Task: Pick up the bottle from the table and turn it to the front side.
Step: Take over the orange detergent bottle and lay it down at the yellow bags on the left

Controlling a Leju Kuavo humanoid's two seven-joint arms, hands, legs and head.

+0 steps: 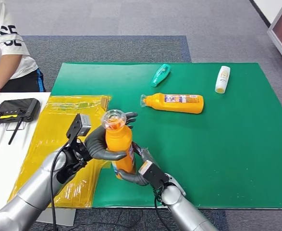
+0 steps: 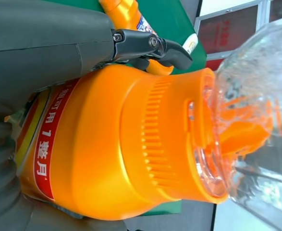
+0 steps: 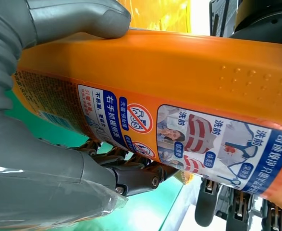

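Observation:
An orange bottle (image 1: 119, 144) with a clear cap (image 1: 114, 118) stands upright above the green mat's near edge, held by my right hand. My left hand (image 1: 102, 143) is open around its upper body, thumb across the front. My right hand (image 1: 137, 172) grips its lower part from below and behind. The left wrist view shows the orange bottle (image 2: 106, 144) with a red label strip and the clear cap (image 2: 248, 120). In the right wrist view, the bottle's printed back label (image 3: 204, 144) faces the camera, with my right thumb (image 3: 78, 19) along the bottle's edge.
A second orange bottle (image 1: 175, 102) lies on its side on the green mat (image 1: 222, 159). A teal bottle (image 1: 160, 74) and a white bottle (image 1: 222, 79) lie farther back. Yellow plastic sheet (image 1: 63, 125) at left. A black controller (image 1: 14, 109) on a white table; a person (image 1: 5, 48) sits behind.

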